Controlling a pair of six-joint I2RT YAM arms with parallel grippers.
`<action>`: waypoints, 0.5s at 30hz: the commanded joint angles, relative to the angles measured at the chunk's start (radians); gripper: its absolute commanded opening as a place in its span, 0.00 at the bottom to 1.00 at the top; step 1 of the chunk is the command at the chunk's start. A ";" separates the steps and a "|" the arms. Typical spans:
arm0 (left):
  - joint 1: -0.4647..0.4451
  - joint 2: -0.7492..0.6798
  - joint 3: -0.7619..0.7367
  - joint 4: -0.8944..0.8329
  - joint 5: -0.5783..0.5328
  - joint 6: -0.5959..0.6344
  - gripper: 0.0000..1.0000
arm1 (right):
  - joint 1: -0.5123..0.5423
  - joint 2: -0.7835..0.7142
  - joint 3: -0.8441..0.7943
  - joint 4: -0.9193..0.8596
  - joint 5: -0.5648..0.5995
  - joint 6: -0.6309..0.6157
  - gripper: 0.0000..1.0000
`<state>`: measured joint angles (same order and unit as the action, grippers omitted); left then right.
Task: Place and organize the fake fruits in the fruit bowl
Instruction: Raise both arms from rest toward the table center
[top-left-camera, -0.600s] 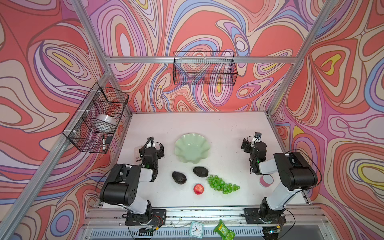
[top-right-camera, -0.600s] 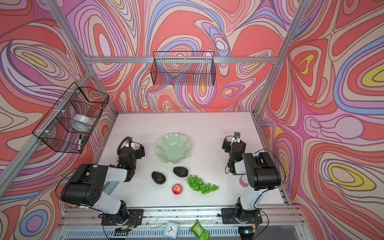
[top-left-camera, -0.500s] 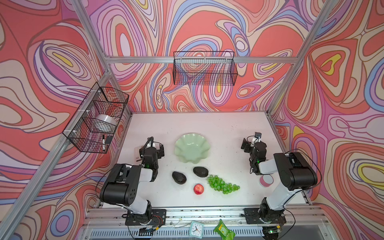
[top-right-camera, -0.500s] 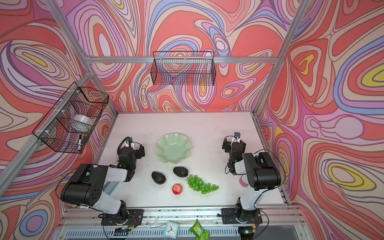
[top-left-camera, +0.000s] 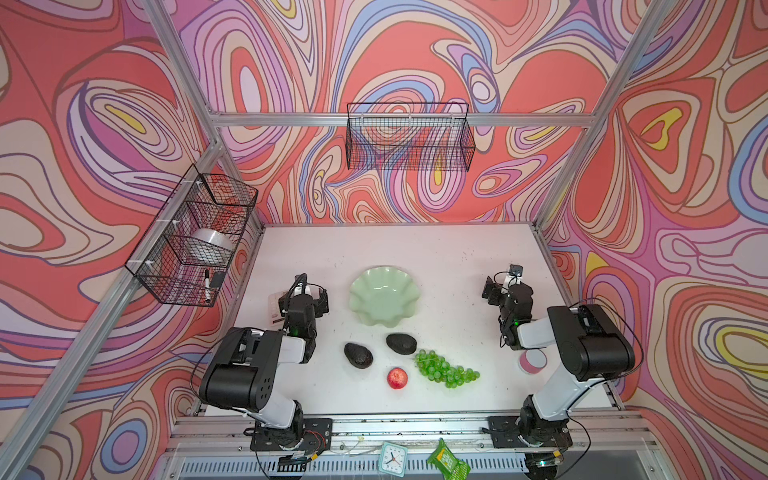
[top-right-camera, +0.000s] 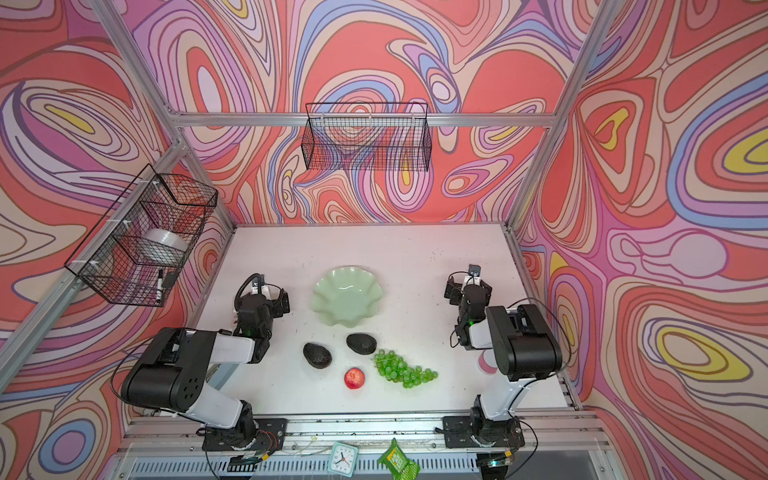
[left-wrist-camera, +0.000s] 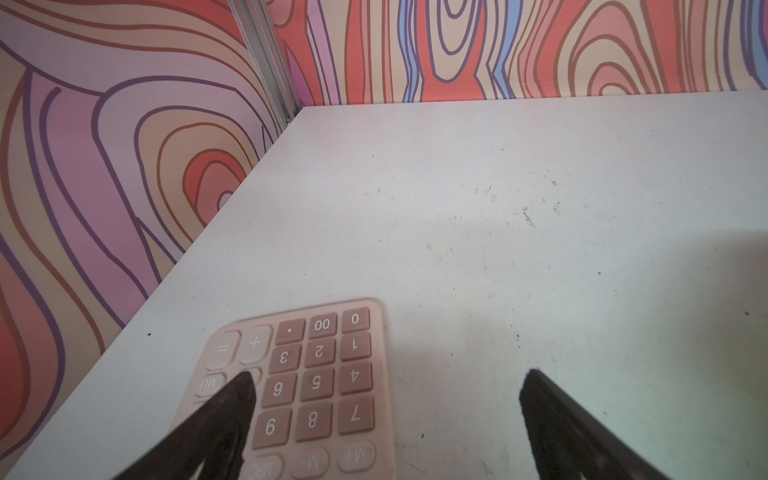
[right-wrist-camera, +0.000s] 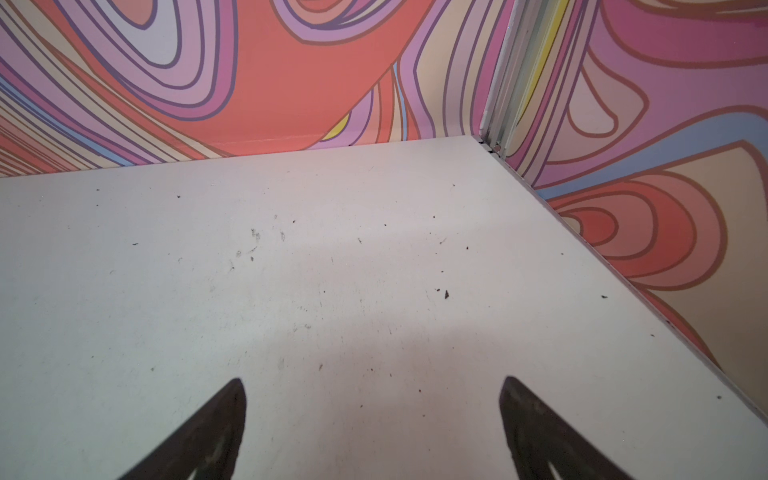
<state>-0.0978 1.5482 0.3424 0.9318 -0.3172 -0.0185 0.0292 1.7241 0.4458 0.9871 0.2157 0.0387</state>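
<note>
The pale green fruit bowl (top-left-camera: 383, 297) (top-right-camera: 347, 297) sits empty mid-table in both top views. In front of it lie two dark avocados (top-left-camera: 358, 355) (top-left-camera: 401, 343), a red apple (top-left-camera: 397, 377) (top-right-camera: 354, 378) and a bunch of green grapes (top-left-camera: 444, 368) (top-right-camera: 403, 368). My left gripper (top-left-camera: 302, 297) (left-wrist-camera: 388, 374) rests low to the left of the bowl, open and empty, with one finger over a pink calculator. Over bare table at the right, my right gripper (top-left-camera: 505, 287) (right-wrist-camera: 372, 379) is open and empty too. No fruit shows in either wrist view.
A pink calculator (left-wrist-camera: 320, 374) (top-left-camera: 276, 307) lies under the left gripper near the left wall. A pink-and-white round container (top-left-camera: 532, 361) sits by the right arm. Wire baskets hang on the left wall (top-left-camera: 195, 245) and back wall (top-left-camera: 409, 137). A clock (top-left-camera: 392, 457) and a green snack packet (top-left-camera: 448, 461) lie on the front rail.
</note>
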 joint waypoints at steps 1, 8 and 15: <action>0.006 0.004 0.013 0.029 0.003 0.010 1.00 | 0.000 -0.007 0.015 -0.006 -0.008 0.005 0.98; 0.009 0.005 0.014 0.023 0.009 0.009 1.00 | 0.000 -0.008 0.016 -0.006 -0.008 0.004 0.98; 0.018 0.003 0.018 0.011 0.024 0.002 1.00 | 0.000 -0.009 0.015 -0.005 -0.007 0.005 0.98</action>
<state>-0.0937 1.5482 0.3424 0.9310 -0.3099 -0.0189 0.0292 1.7241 0.4461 0.9867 0.2153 0.0387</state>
